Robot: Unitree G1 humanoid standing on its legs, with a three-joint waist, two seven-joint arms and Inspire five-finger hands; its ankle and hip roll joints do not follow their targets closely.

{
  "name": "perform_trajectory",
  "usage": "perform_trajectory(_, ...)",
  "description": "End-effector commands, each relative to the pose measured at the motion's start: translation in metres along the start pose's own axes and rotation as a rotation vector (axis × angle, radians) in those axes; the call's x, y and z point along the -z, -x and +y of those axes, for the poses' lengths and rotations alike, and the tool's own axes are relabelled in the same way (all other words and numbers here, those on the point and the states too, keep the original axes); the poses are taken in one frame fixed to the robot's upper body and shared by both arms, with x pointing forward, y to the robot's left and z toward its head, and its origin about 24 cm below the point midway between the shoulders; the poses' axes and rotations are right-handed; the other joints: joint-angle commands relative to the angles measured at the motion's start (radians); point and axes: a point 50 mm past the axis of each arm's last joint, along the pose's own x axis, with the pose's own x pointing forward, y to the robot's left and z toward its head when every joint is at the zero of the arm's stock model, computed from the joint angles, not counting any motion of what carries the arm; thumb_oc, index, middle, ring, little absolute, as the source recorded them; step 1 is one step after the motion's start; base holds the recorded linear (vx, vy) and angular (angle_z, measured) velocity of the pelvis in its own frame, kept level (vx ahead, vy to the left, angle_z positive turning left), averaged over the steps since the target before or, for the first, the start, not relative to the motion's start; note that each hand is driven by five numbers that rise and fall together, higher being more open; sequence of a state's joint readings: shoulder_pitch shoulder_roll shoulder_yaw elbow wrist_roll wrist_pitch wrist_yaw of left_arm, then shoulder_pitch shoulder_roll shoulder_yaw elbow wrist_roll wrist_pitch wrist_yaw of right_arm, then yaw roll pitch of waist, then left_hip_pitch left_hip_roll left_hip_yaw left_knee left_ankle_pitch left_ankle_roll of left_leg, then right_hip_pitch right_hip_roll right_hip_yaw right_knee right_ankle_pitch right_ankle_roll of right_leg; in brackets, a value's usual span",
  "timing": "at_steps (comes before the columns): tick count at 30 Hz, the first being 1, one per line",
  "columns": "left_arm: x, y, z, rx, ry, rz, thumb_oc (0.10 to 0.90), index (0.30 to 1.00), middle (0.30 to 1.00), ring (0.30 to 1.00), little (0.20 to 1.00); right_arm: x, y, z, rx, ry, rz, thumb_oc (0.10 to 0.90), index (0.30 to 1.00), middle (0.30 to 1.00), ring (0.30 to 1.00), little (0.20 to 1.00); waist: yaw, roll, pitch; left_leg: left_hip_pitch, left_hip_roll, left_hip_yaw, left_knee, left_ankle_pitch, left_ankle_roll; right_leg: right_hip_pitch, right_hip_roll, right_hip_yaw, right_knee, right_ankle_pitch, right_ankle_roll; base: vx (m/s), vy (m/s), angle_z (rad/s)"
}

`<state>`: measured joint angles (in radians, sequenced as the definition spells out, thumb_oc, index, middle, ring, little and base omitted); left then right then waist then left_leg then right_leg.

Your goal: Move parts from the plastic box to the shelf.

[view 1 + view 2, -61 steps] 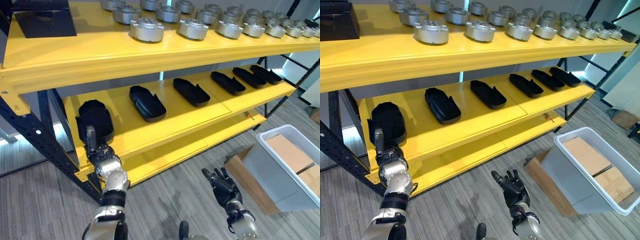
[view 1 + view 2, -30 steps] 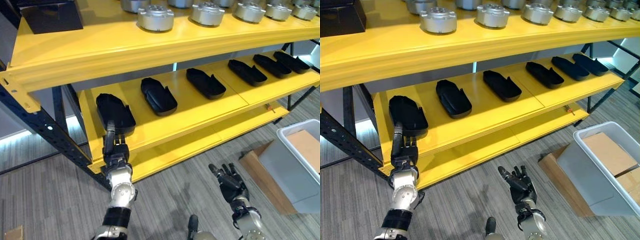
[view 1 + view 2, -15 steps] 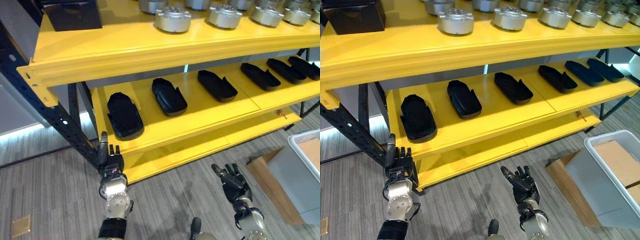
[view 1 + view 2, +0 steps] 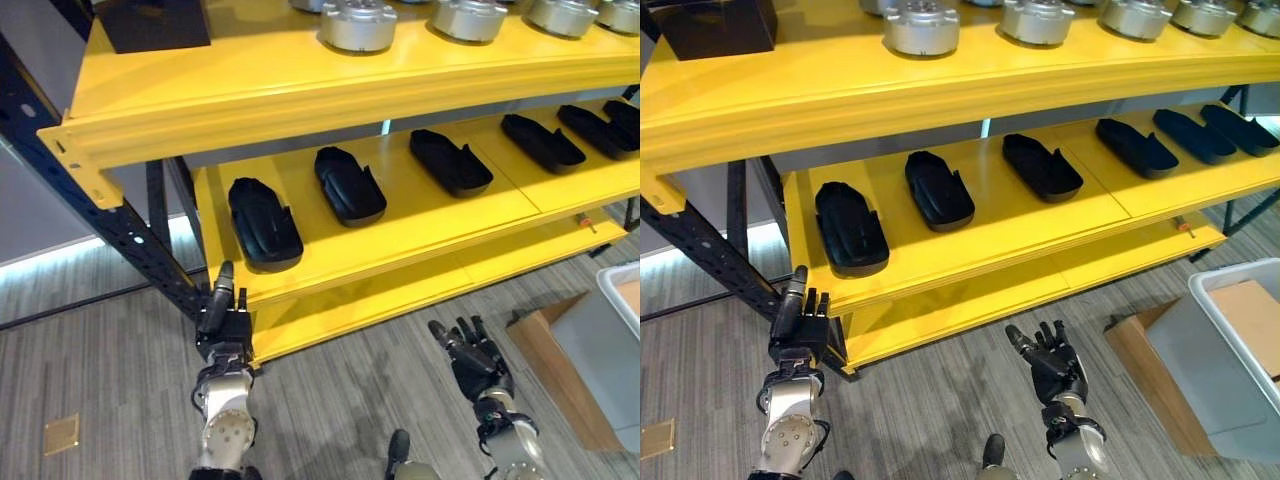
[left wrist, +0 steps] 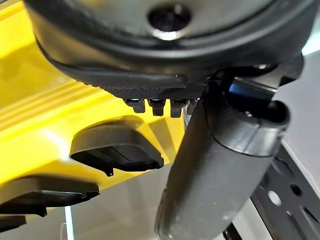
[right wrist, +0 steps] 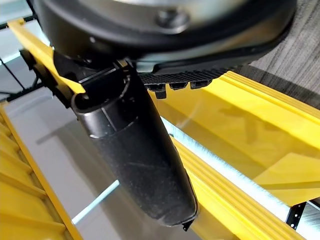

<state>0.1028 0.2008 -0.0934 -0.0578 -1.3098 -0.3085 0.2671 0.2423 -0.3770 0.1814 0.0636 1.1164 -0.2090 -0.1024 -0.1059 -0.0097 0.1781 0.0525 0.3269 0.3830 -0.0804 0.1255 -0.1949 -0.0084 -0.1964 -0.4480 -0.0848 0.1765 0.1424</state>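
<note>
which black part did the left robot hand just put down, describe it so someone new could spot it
Start at the yellow shelf and find its middle level, under the board of silver discs, where black moulded parts lie in a row. It is the black part at the row's left end, nearest the dark upright post. The left robot hand, fingers straight, has drawn back below it.

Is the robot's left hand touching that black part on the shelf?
Apart. In the right eye view the open left hand hangs below the shelf edge, clear of the leftmost black part.
</note>
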Motion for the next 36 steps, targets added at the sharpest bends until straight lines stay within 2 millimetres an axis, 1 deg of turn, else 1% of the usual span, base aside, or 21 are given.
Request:
perform_trajectory(1,-0.028,0.006,-0.053,0.455,-0.287,-0.021,0.9,1.0,1.0,1.0,1.0,-0.053,-0.007,0.032,-0.22,0.04,-0.264,0.9,1.0,1.0,1.0,1.0,-0.008,-0.063,-0.004,0.079,-0.026,0.003,-0.007,-0.062,0.037,0.013,-0.043,-0.048,0.097,-0.038,0.024,0.03,0.005,0.09)
perform_trajectory(2,-0.027,0.012,-0.051,0.487,-0.302,0.029,0.9,1.0,1.0,1.0,1.0,-0.055,-0.005,0.031,-0.228,0.059,-0.267,0.9,1.0,1.0,1.0,1.0,-0.008,-0.054,-0.004,0.088,-0.021,-0.01,-0.007,-0.078,0.03,0.022,-0.036,-0.034,0.095,-0.046,0.037,0.04,0.012,0.12)
perform_trajectory(4,-0.024,0.021,-0.044,0.509,-0.356,0.117,0.9,1.0,1.0,1.0,1.0,-0.056,-0.003,0.03,-0.244,0.083,-0.262,0.9,1.0,1.0,1.0,1.0,-0.01,-0.047,0.003,0.085,-0.022,-0.013,-0.007,-0.074,0.028,0.022,-0.037,-0.036,0.095,-0.045,0.039,-0.02,0.004,0.19)
perform_trajectory(5,-0.029,0.031,-0.042,0.589,-0.486,0.176,0.9,1.0,1.0,1.0,1.0,-0.061,0.0,0.026,-0.257,0.108,-0.27,0.9,1.0,1.0,1.0,1.0,-0.01,-0.047,0.008,0.075,-0.026,-0.006,-0.007,-0.055,0.034,0.017,-0.043,-0.052,0.092,-0.034,0.029,-0.01,-0.004,0.17)
perform_trajectory(6,-0.032,0.033,-0.032,0.561,-0.544,0.196,0.9,1.0,1.0,1.0,1.0,-0.06,0.001,0.024,-0.268,0.116,-0.253,0.9,1.0,1.0,1.0,1.0,-0.008,-0.038,0.008,0.082,-0.021,-0.019,-0.007,-0.072,0.024,0.026,-0.037,-0.036,0.089,-0.044,0.044,-0.07,-0.018,0.12)
perform_trajectory(7,-0.035,0.037,-0.036,0.626,-0.643,0.208,0.9,1.0,1.0,1.0,1.0,-0.063,0.002,0.022,-0.278,0.123,-0.256,0.9,1.0,1.0,1.0,1.0,-0.007,-0.041,0.01,0.071,-0.024,-0.009,-0.007,-0.053,0.03,0.019,-0.043,-0.052,0.087,-0.035,0.031,0.06,-0.009,0.09)
perform_trajectory(8,-0.042,0.041,-0.032,0.648,-0.791,0.186,0.9,1.0,1.0,1.0,1.0,-0.063,0.005,0.018,-0.278,0.135,-0.25,0.9,1.0,1.0,1.0,1.0,-0.005,-0.034,0.008,0.077,-0.018,-0.024,-0.007,-0.069,0.019,0.028,-0.034,-0.036,0.084,-0.047,0.046,0.0,-0.02,0.08)
perform_trajectory(10,-0.043,0.042,-0.032,0.67,-0.845,0.184,0.9,1.0,1.0,1.0,1.0,-0.062,0.005,0.017,-0.28,0.134,-0.25,0.9,1.0,1.0,1.0,1.0,-0.004,-0.033,0.008,0.076,-0.016,-0.025,-0.007,-0.067,0.017,0.028,-0.034,-0.036,0.084,-0.046,0.047,0.03,-0.01,0.05)
perform_trajectory(11,-0.046,0.045,-0.039,0.745,-0.963,0.158,0.9,1.0,1.0,1.0,1.0,-0.064,0.005,0.015,-0.28,0.128,-0.26,0.9,1.0,1.0,1.0,1.0,-0.003,-0.034,0.007,0.074,-0.017,-0.027,-0.007,-0.066,0.017,0.027,-0.034,-0.036,0.083,-0.048,0.047,0.0,-0.018,0.05)
perform_trajectory(14,-0.052,0.048,-0.04,0.819,-1.296,0.05,0.9,1.0,1.0,1.0,1.0,-0.065,0.007,0.01,-0.277,0.135,-0.265,0.9,1.0,1.0,1.0,1.0,0.0,-0.036,0.012,0.063,-0.019,-0.017,-0.007,-0.045,0.021,0.02,-0.037,-0.053,0.085,-0.04,0.034,-0.06,-0.029,0.02)
perform_trajectory(17,-0.055,0.049,-0.033,0.858,-1.666,-0.046,0.9,1.0,1.0,1.0,1.0,-0.068,0.008,0.007,-0.274,0.135,-0.283,0.9,1.0,1.0,1.0,1.0,0.001,-0.032,0.017,0.063,-0.015,-0.016,-0.007,-0.042,0.018,0.018,-0.036,-0.054,0.089,-0.044,0.033,0.0,0.0,0.0)
perform_trajectory(18,-0.054,0.049,-0.032,0.858,-1.668,-0.048,0.9,1.0,1.0,1.0,1.0,-0.068,0.008,0.007,-0.274,0.135,-0.283,0.9,1.0,1.0,1.0,1.0,0.001,-0.032,0.017,0.063,-0.015,-0.016,-0.007,-0.042,0.018,0.018,-0.036,-0.054,0.089,-0.045,0.033,0.0,0.0,0.0)
perform_trajectory(20,-0.054,0.048,-0.03,0.89,-1.816,-0.094,0.9,1.0,1.0,1.0,1.0,-0.07,0.006,0.008,-0.278,0.135,-0.293,0.9,1.0,1.0,1.0,1.0,0.002,-0.031,0.024,0.059,-0.014,-0.016,-0.007,-0.04,0.017,0.014,-0.036,-0.057,0.094,-0.047,0.032,-0.02,-0.005,-0.01)
perform_trajectory(21,-0.051,0.046,-0.026,0.935,-1.942,-0.101,0.9,1.0,1.0,1.0,1.0,-0.072,0.004,0.011,-0.281,0.139,-0.303,0.9,1.0,1.0,1.0,1.0,0.001,-0.027,0.031,0.054,-0.014,-0.017,-0.007,-0.035,0.015,0.008,-0.038,-0.059,0.101,-0.05,0.032,0.0,0.0,0.0)
perform_trajectory(24,-0.049,0.043,-0.025,0.965,-2.028,-0.127,0.9,1.0,1.0,1.0,1.0,-0.075,0.002,0.014,-0.292,0.146,-0.313,0.9,1.0,1.0,1.0,1.0,0.001,-0.023,0.04,0.047,-0.014,-0.018,-0.007,-0.032,0.015,-0.001,-0.04,-0.06,0.109,-0.052,0.031,-0.03,0.003,-0.01)
perform_trajectory(26,-0.05,0.038,-0.026,0.976,-2.124,-0.211,0.9,1.0,1.0,1.0,1.0,-0.078,0.0,0.019,-0.311,0.146,-0.326,0.9,1.0,1.0,1.0,1.0,-0.002,-0.02,0.048,0.038,-0.014,-0.021,-0.007,-0.026,0.015,-0.013,-0.043,-0.061,0.117,-0.054,0.03,-0.03,0.003,-0.01)
perform_trajectory(28,-0.047,0.032,-0.03,0.977,-2.154,-0.281,0.9,1.0,1.0,1.0,1.0,-0.08,-0.003,0.023,-0.315,0.136,-0.341,0.9,1.0,1.0,1.0,1.0,-0.007,-0.017,0.058,0.022,-0.013,-0.023,-0.007,-0.019,0.015,-0.032,-0.046,-0.062,0.125,-0.054,0.028,-0.03,0.002,-0.01)
perform_trajectory(29,-0.046,0.03,-0.035,0.989,-2.164,-0.326,0.9,1.0,1.0,1.0,1.0,-0.08,-0.005,0.025,-0.32,0.128,-0.346,0.9,1.0,1.0,1.0,1.0,-0.011,-0.014,0.055,0.025,-0.009,-0.039,-0.007,-0.033,0.008,-0.029,-0.042,-0.039,0.125,-0.067,0.04,0.0,0.0,0.0)
perform_trajectory(30,-0.045,0.029,-0.035,0.991,-2.165,-0.334,0.9,1.0,1.0,1.0,1.0,-0.081,-0.005,0.025,-0.321,0.129,-0.35,0.9,1.0,1.0,1.0,1.0,-0.009,-0.016,0.061,0.017,-0.011,-0.023,-0.007,-0.016,0.014,-0.038,-0.047,-0.061,0.129,-0.055,0.027,-0.04,-0.001,0.03)
perform_trajectory(34,-0.039,0.017,-0.04,0.977,-2.212,-0.427,0.9,1.0,1.0,1.0,1.0,-0.082,-0.009,0.03,-0.326,0.118,-0.358,0.9,1.0,1.0,1.0,1.0,-0.015,-0.015,0.071,0.003,-0.007,-0.019,-0.007,-0.008,0.013,-0.062,-0.05,-0.06,0.142,-0.058,0.025,-0.04,-0.005,-0.02)
perform_trajectory(36,-0.038,0.012,-0.042,0.961,-2.227,-0.466,0.9,1.0,1.0,1.0,1.0,-0.082,-0.011,0.032,-0.325,0.111,-0.361,0.9,1.0,1.0,1.0,1.0,-0.021,-0.013,0.069,-0.001,-0.004,-0.035,-0.007,-0.021,0.006,-0.071,-0.046,-0.034,0.142,-0.068,0.036,0.0,-0.002,-0.03)
